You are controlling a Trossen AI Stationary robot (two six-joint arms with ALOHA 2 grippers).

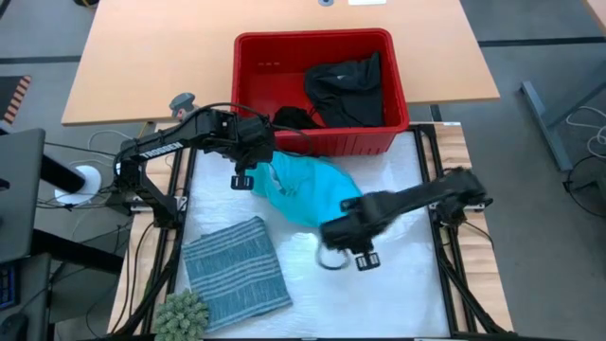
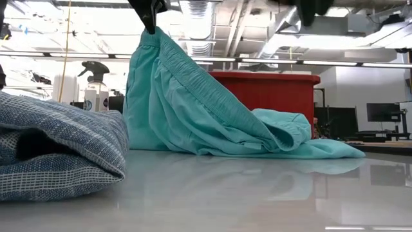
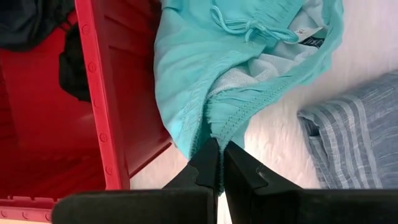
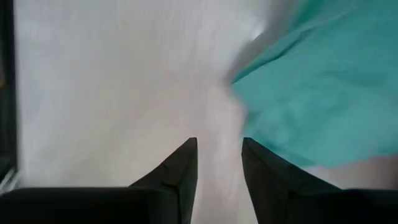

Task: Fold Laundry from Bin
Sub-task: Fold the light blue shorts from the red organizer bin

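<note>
Folded blue-grey striped garment (image 2: 58, 151) lies nearest in the low view, a thick soft stack on the white table (image 1: 398, 284); from above it sits at the table's front left, with a small spiky green plant (image 1: 180, 317) touching its front corner.

Left gripper (image 1: 244, 178): the left arm reaches in from the table's left edge, its wrist bent down just in front of the bin. Its two dark fingers (image 3: 205, 163) are clenched on a bunched edge of the turquoise garment (image 1: 308, 189), holding that edge well above the table. In the low view the cloth hangs from this pinch as a tall tent-like slope, its lower end spread flat on the surface. A drawstring and a sewn label (image 3: 311, 38) show at its waistband in the left wrist view.

Right gripper (image 1: 348, 256): the right arm comes in from the table's right edge, stretched low across the middle, its gripper just beside the near edge of the turquoise cloth. Its fingers (image 4: 180, 171) stand parted with bare white table between them, grasping nothing.

Red bin (image 1: 256, 57): it stands at the far edge of the white table, against a wooden table (image 1: 142, 66) behind. Inside lies a crumpled black garment (image 1: 346, 90) at the right, and a second black piece (image 1: 295, 117) hangs at the front wall. A grey spray bottle (image 2: 95, 87) stands to the bin's left.
</note>
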